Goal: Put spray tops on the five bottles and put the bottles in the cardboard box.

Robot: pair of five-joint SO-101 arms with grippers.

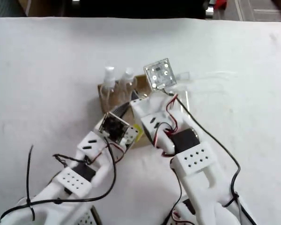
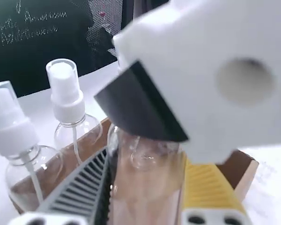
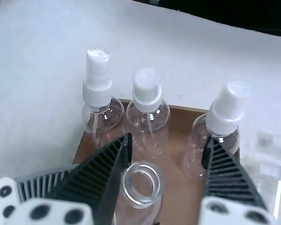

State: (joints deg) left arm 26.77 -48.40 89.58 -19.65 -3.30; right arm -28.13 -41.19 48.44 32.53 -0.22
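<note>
Right wrist view looks down on an uncapped bottle [image 3: 139, 185] with its round neck open, at the near side of the cardboard box [image 3: 178, 123]. Whether its base rests on the box floor or hangs above it is hidden. The right gripper [image 3: 168, 140] hovers over it with its 2 black ribbed fingers apart, 1 on each side of the neck, touching nothing and carrying no spray top.

Left wrist view shows the left gripper [image 2: 150, 161] with its fingers clamped on that bottle's body, a grey finger on 1 side and a yellow one on the other.

Inside the box, toward its far wall, stand 3 finished bottles, each with a white spray top and a thin dip tube: capped bottle 1 [image 3: 97, 101], capped bottle 2 [image 3: 147, 105] and capped bottle 3 [image 3: 221, 119]. All are upright, close together, and look empty.

On the white desk [image 3: 47, 56] just outside the box lie clear plastic pieces [image 3: 271, 152], too faint to identify.

The uncapped bottle is probably very light, thin-walled and smooth, so it could slip or dent under a hard squeeze. The body below the shoulder seems the best hold, leaving the neck free. A spray top is best taken by its white collar, with the tube lowered straight into the neck.
</note>
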